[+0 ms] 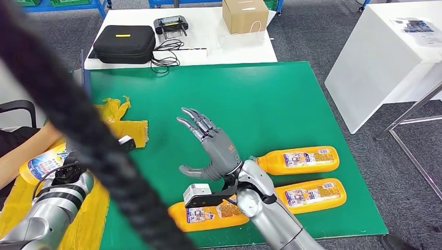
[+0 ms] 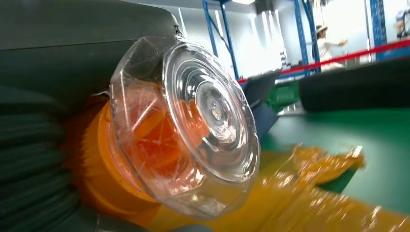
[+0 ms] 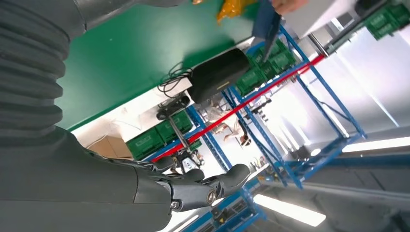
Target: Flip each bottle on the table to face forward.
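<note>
Three orange bottles lie on their sides on the green table [image 1: 260,99]: one [image 1: 299,160] at the right, a second [image 1: 311,195] just in front of it, a third [image 1: 208,214] partly under my right forearm. My right hand [image 1: 211,148] hovers above the table, left of the first bottle, fingers [image 3: 203,186] spread and holding nothing. At the lower left my left hand [image 1: 70,174] grips a fourth orange bottle [image 1: 44,164] with a blue-and-white label. Its clear cap [image 2: 208,121] looms large in the left wrist view.
A person's forearm [image 1: 23,151] lies at the left edge beside the held bottle. Crumpled yellow plastic [image 1: 122,125] covers the table's left side. A thick black cable [image 1: 78,120] crosses my head view. Behind stand a black case [image 1: 125,44], a controller [image 1: 171,25] and a cardboard box [image 1: 245,14].
</note>
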Controlling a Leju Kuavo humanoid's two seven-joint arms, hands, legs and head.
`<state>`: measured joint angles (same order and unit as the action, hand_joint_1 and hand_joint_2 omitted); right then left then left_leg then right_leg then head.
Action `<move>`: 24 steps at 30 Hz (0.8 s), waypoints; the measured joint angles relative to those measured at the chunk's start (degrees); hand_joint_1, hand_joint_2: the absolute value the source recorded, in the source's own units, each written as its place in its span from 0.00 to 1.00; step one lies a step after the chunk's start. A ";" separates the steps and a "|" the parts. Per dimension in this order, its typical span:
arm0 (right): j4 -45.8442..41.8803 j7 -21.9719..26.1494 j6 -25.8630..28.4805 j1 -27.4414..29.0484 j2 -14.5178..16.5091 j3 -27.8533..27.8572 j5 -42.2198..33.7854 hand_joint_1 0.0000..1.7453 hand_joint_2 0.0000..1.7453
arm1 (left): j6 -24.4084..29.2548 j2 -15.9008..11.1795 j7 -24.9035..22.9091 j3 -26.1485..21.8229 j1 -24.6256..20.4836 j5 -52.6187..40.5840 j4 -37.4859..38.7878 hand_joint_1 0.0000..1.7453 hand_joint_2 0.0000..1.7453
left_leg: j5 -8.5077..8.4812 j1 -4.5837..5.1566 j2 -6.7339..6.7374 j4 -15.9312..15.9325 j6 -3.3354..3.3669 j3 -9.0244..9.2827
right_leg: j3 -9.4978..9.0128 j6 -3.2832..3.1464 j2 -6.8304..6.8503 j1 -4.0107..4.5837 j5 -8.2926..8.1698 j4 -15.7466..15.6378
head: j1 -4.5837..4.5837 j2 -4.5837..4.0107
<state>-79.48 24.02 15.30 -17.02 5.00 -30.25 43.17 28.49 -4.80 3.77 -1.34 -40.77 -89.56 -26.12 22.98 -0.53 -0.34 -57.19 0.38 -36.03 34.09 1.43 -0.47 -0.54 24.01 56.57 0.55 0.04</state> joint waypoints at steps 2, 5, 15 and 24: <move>0.58 -0.50 -0.75 -0.71 -0.52 -0.58 0.60 0.00 1.00 | -0.28 -0.25 0.08 -0.05 -0.32 0.53 1.12 0.96 1.00 | 0.00 0.01 0.00 0.00 0.00 0.00 | -0.01 0.00 0.00 0.00 0.00 0.00 | 0.00 0.00; 1.41 -1.21 -2.62 -2.08 -1.22 -1.64 1.21 0.00 1.00 | -0.12 -0.32 0.91 -0.46 -0.52 2.26 2.19 0.22 1.00 | 0.00 0.03 0.01 0.00 0.00 0.00 | -0.01 0.00 0.00 -0.01 -0.01 0.00 | 0.01 0.00; 3.93 -0.65 -9.83 -5.83 -2.97 -5.66 -1.64 0.00 1.00 | 1.92 -0.32 5.91 -4.84 -0.60 8.62 3.87 0.00 1.00 | 0.00 0.00 0.01 0.00 0.00 0.00 | 0.00 0.00 0.00 0.00 -0.01 0.00 | -0.01 0.00; 6.76 4.48 -19.36 -8.79 -6.18 -9.18 -8.04 0.00 1.00 | 0.20 0.02 15.15 -9.69 -1.52 15.78 4.07 0.00 1.00 | -0.01 0.02 -0.02 -0.02 0.01 0.01 | -0.01 0.00 0.01 -0.02 -0.01 0.00 | 0.01 0.00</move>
<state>-72.73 28.50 -4.06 -25.80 -1.19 -39.44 35.13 28.69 -4.78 18.92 -11.03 -42.29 -73.79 -22.05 22.97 -0.51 -0.37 -57.21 0.38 -36.02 34.08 1.44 -0.46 -0.56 24.00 56.57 0.56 0.04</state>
